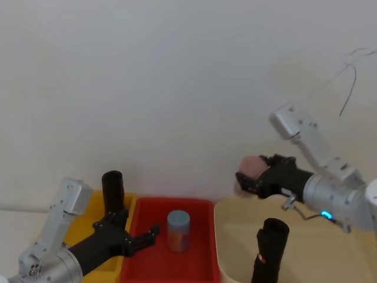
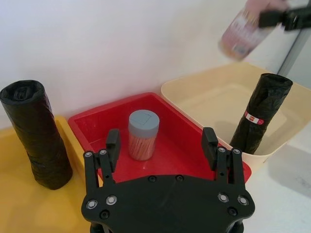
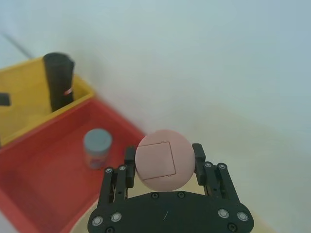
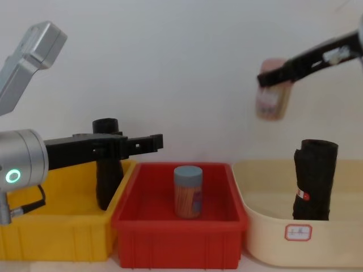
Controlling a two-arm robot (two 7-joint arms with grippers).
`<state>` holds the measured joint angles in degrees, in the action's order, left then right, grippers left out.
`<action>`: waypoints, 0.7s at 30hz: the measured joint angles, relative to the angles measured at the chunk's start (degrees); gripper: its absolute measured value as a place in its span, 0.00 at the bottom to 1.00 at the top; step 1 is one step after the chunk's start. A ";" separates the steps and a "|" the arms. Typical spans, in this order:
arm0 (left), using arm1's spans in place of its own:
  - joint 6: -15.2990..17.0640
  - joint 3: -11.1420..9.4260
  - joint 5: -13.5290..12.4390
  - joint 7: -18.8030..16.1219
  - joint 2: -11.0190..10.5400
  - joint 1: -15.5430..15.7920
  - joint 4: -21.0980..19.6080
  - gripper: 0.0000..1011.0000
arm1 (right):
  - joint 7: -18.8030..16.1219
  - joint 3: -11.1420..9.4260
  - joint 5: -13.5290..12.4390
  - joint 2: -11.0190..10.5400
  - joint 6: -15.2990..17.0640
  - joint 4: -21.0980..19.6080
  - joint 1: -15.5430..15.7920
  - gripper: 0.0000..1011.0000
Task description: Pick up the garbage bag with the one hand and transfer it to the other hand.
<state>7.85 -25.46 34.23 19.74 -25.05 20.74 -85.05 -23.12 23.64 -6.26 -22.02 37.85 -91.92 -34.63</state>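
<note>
The thick black glossy garbage bag roll with a red-and-white sticker stands in the cream tub. A pink-lidded container is gripped aloft by the right gripper. The left gripper, jaws wide, is held above the red bin.

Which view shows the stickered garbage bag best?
The left wrist view: the garbage bag stands whole in the cream bin, sticker facing. The chest view hides its base behind the bin wall, the head view crops its lower part, and the right wrist view lacks it.

The left gripper is held low with fingers spread; the right gripper is raised, fingers clamped.
</note>
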 joint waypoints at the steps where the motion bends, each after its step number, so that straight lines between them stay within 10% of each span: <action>1: 0.00 0.00 0.00 0.00 0.00 0.00 0.00 0.99 | 0.21 -0.68 -0.06 -0.25 -0.16 -0.39 0.00 0.66; 21: 0.00 0.00 0.00 0.00 0.00 0.00 0.00 0.99 | 3.31 -5.77 1.34 -2.12 -1.42 3.06 -0.01 0.66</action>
<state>7.85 -25.45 34.23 19.74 -25.05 20.74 -85.05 -19.81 17.87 -4.91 -24.14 36.43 -88.86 -34.63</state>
